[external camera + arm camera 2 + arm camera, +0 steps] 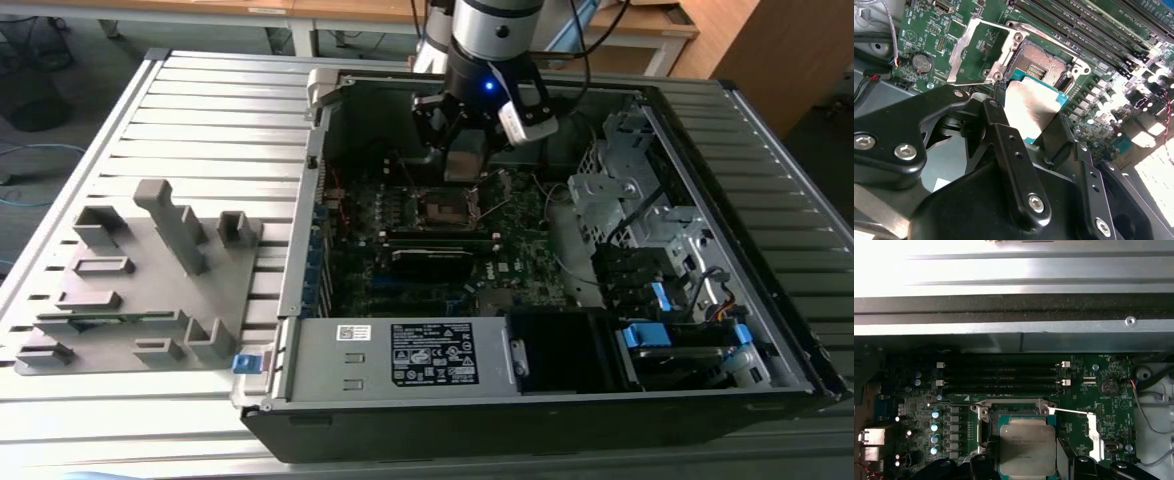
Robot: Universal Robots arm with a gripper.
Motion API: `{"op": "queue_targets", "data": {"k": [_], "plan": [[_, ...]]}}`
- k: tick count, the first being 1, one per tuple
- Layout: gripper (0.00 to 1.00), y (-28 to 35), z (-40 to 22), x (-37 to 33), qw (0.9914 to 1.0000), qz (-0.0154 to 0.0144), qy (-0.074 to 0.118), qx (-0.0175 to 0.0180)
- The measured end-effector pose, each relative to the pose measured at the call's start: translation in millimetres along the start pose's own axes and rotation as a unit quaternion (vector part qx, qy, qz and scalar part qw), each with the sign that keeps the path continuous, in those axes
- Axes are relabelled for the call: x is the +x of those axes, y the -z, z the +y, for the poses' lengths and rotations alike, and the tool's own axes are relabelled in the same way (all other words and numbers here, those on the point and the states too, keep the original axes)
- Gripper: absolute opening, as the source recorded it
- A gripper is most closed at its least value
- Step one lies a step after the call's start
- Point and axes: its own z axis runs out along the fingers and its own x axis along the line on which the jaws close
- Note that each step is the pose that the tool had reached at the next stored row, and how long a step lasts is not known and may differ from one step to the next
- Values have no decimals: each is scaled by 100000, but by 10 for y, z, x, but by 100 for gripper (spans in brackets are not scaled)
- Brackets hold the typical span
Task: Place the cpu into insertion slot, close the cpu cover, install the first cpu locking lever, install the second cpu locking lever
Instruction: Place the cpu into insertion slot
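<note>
My gripper (461,165) reaches down into the open computer case, above the motherboard. It is shut on the cpu (1034,100), a flat square chip with a silver top and green edge, pinched between two black fingers (999,120). The cpu (1026,440) hangs just above the insertion slot (1016,412), overlapping its near side, and the slot's dark centre (1043,62) is bare. The cpu cover (979,47), a silvery frame, is swung open beside the slot, as the first wrist view also shows of the cover (1096,432). From outside, the slot (447,207) lies right below the gripper.
Long black memory slots (1004,377) run past the socket's far side. A coin battery (920,61) sits near the open cover. The case holds a power supply box (400,355) and a drive cage (641,230). A grey fixture block (134,280) stands at the exterior view's left.
</note>
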Motion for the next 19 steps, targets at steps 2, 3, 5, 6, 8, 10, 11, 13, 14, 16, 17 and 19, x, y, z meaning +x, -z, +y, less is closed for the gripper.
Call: {"op": "queue_targets", "data": {"k": [2,3,5,6,8,10,11,13,14,16,17,19], "plan": [[54,-18,-2,0,100000,3,1,6],[54,-25,-3,0,100000,0,2,0],[54,-29,-3,0,100000,8,0,19],[54,-36,-4,0,100000,2,1,5],[54,-39,-4,0,100000,4,-1,7],[54,-39,-4,0,100000,1,0,6],[54,-41,-4,0,100000,1,1,-1],[54,-45,-4,0,100000,-2,0,-6],[54,-49,-5,0,100000,-4,2,-7],[54,-56,-5,0,100000,1,2,1],[54,-61,-6,0,100000,1,2,0],[54,-71,-7,0,100000,1,1,4]]}}
